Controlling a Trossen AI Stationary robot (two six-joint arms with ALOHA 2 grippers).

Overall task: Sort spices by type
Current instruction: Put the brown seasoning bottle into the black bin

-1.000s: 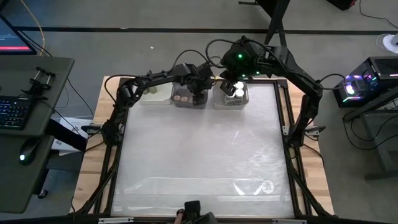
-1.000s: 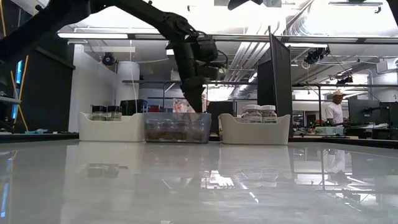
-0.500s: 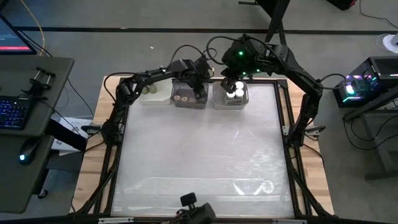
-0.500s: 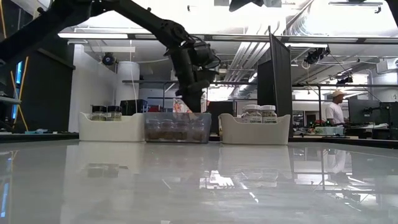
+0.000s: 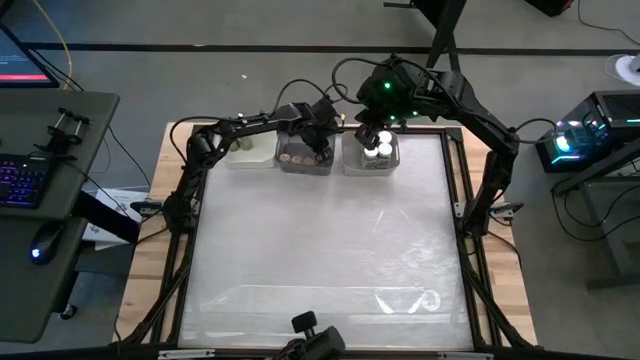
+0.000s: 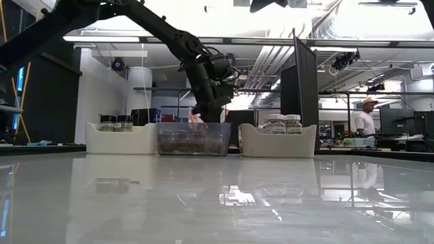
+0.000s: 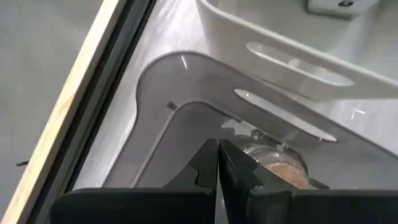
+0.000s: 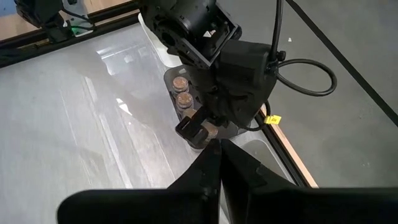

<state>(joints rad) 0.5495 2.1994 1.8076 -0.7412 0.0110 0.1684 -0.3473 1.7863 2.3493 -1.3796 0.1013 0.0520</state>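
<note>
Table [image 5: 320,250] bare across the middle; all jars sit in three bins in a row at 12 o'clock. Going left to right in the high view: white bin [image 5: 247,152] at 11 o'clock holds dark-capped jars [image 6: 116,123] (two show in the low view). Clear bin [image 5: 303,155] in the centre holds cork-capped jars [image 5: 293,157], several. Left tool [image 7: 217,163] hangs over that clear bin's right end, fingers pressed together, nothing pinched, one cork-capped jar just beyond its tips in the left wrist view. White bin [image 5: 371,155] at 1 o'clock holds white-capped jars [image 5: 378,147], three visible. Right tool [image 8: 216,152] sits above that bin, fingers pressed together too, empty.

Progress, as a judgement: sorting looks essentially done, each kind in its own bin, no loose jar seen on the table (exact counts hard to tell). What's left is likely just pulling both arms back.
</note>
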